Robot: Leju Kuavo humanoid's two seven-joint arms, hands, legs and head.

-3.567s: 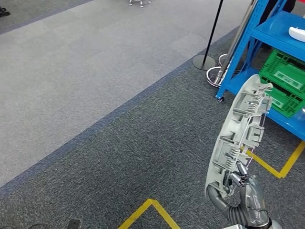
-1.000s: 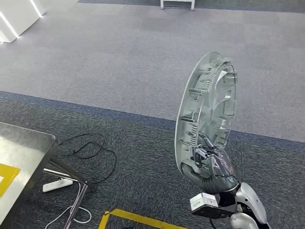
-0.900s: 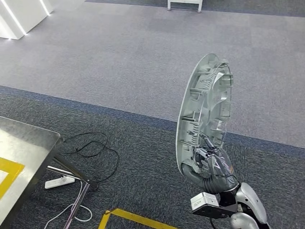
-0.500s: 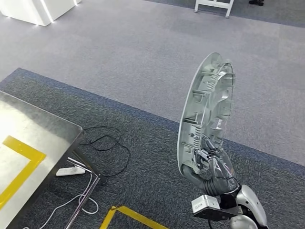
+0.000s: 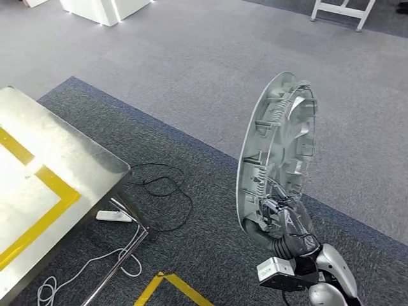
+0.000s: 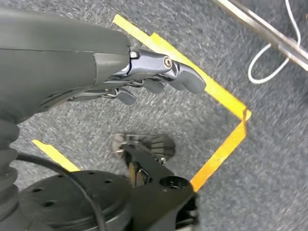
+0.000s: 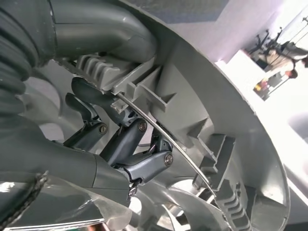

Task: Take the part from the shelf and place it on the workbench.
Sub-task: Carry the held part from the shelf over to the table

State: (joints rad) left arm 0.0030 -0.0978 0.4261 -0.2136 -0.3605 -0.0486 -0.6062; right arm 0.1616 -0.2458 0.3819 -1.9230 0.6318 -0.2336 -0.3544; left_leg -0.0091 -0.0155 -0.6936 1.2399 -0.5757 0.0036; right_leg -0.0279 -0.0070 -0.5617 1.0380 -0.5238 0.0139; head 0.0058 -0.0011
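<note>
The part (image 5: 276, 146) is a round grey plastic cover with ribs and a thin wire ring on its inner side. It stands on edge above my right hand (image 5: 284, 220), which grips its lower rim. In the right wrist view the dark fingers (image 7: 123, 139) curl around the ribbed inner rim of the part (image 7: 218, 144). The workbench (image 5: 53, 185), a steel top with yellow tape lines, lies at the left of the head view, well apart from the part. My left hand (image 6: 145, 77) hangs over the carpet with its fingers loosely extended and nothing in them.
Black and white cables (image 5: 159, 191) and a white power strip (image 5: 113, 217) lie on the dark carpet beside the workbench leg. Yellow floor tape (image 5: 166, 284) marks a corner near my feet. White furniture (image 5: 103, 9) stands far back left on the grey floor.
The whole view has swung left: the workbench has come further into the picture and the shelf has gone out of it. My right hand still holds the part upright.
</note>
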